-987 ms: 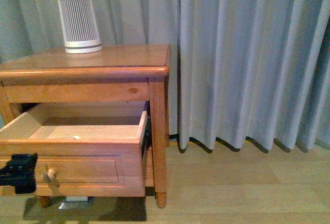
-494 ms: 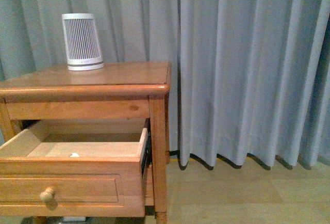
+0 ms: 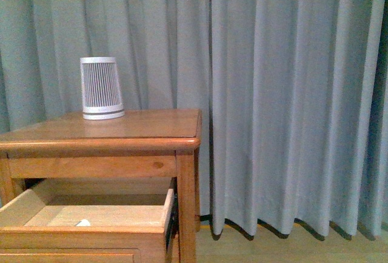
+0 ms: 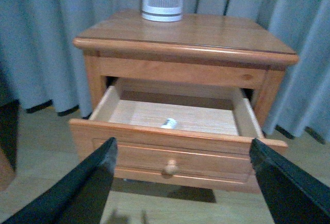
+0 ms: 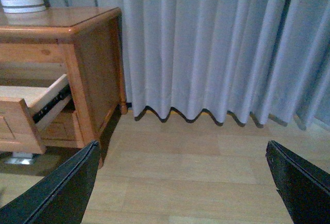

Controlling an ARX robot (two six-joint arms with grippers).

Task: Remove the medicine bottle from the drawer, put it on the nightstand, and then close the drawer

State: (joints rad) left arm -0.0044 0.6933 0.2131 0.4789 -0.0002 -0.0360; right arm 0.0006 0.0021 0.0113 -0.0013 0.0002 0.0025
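- I see the tiny white cylindrical bottle lying on the open drawer's pale wood floor.
- The smooth honey-brown nightstand carries 1 ribbed, tapered device.
- My left claw and right claw are both spread wide.

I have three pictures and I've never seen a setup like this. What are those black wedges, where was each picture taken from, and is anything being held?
It is a robot with two arms, each ending in a two-fingered gripper. One picture comes from a camera on its body, facing a wooden nightstand and a grey curtain; no arm shows there. The other two come from wrist cameras, so the black wedges are gripper fingers. The left gripper is open in front of the pulled-out drawer, where a small white bottle lies. The right gripper is open, aimed at the floor. Neither holds anything. A ribbed white device stands on the nightstand.
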